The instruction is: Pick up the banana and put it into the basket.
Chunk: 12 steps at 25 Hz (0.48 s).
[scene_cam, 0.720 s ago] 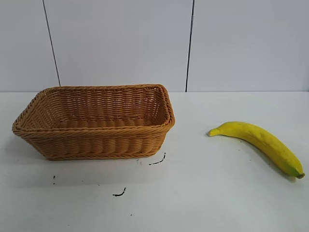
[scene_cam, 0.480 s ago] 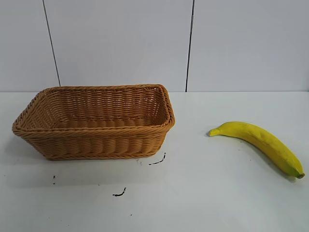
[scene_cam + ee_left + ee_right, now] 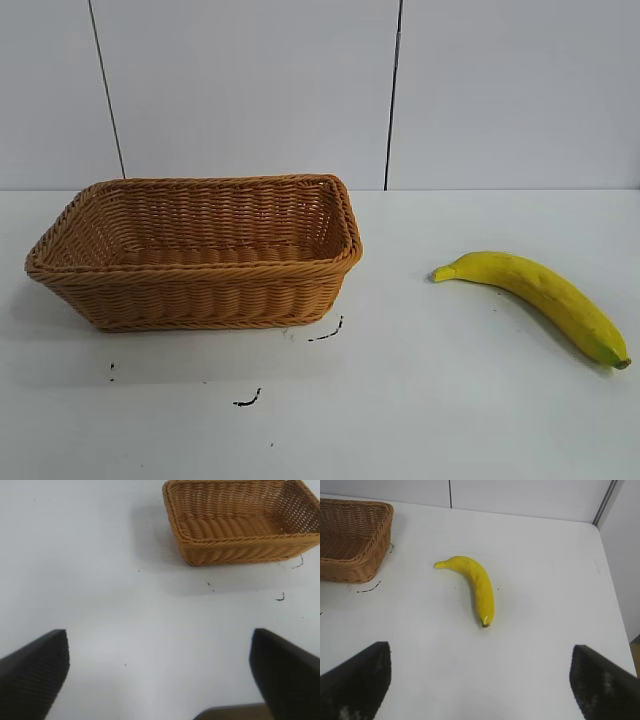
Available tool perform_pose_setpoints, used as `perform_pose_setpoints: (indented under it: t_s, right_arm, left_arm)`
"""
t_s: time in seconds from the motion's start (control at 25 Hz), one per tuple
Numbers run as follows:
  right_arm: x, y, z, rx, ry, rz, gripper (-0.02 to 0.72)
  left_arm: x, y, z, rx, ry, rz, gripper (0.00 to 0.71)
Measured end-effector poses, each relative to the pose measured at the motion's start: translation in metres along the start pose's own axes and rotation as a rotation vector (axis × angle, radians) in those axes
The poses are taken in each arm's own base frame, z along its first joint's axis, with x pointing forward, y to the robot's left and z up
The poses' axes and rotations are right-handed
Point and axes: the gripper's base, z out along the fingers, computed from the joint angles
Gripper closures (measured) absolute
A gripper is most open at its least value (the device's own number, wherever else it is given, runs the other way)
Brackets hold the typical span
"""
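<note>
The yellow banana (image 3: pixel 540 295) lies on the white table at the right; it also shows in the right wrist view (image 3: pixel 476 587). The tan wicker basket (image 3: pixel 200 290) stands empty at the left, and shows in the left wrist view (image 3: pixel 240 547) and at the edge of the right wrist view (image 3: pixel 350 545). My right gripper (image 3: pixel 480 680) is open and empty, well short of the banana's tip. My left gripper (image 3: pixel 160 675) is open and empty over bare table, apart from the basket. Neither gripper shows in the exterior view.
Small black marks (image 3: pixel 326 333) lie on the table in front of the basket. The table's far right edge (image 3: pixel 615 610) runs well to the right of the banana. A white panelled wall (image 3: pixel 390 90) stands behind the table.
</note>
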Motion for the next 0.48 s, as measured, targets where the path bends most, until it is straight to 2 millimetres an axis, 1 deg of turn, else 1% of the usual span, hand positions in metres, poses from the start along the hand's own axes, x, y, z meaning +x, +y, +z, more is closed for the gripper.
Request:
perform_pose_setpoints:
  t_s: [0.08, 0.12, 0.24, 0.28, 0.36, 0.4, 0.48]
  right_arm:
    - [-0.03, -0.002, 0.015, -0.002, 0.062, 0.001, 0.008]
    - [-0.042, -0.003, 0.024, -0.004, 0.091, -0.006, 0.008]
    - [-0.078, -0.006, 0.062, -0.014, 0.223, -0.034, 0.008]
    - [-0.085, -0.007, 0.075, -0.019, 0.267, -0.043, 0.008]
    - [-0.101, -0.009, 0.108, -0.032, 0.376, -0.061, 0.008]
    - [-0.105, -0.01, 0.126, -0.041, 0.44, -0.072, 0.008]
    - [-0.114, -0.012, 0.156, -0.057, 0.529, -0.094, 0.008]
  left_arm:
    - [0.0, 0.0, 0.0, 0.0, 0.0, 0.0, 0.015]
    - [0.0, 0.0, 0.0, 0.0, 0.0, 0.0, 0.015]
    - [0.0, 0.0, 0.0, 0.0, 0.0, 0.0, 0.015]
    - [0.0, 0.0, 0.0, 0.0, 0.0, 0.0, 0.015]
    - [0.0, 0.0, 0.0, 0.0, 0.0, 0.0, 0.015]
    - [0.0, 0.0, 0.0, 0.0, 0.0, 0.0, 0.015]
    - [0.0, 0.0, 0.0, 0.0, 0.0, 0.0, 0.015]
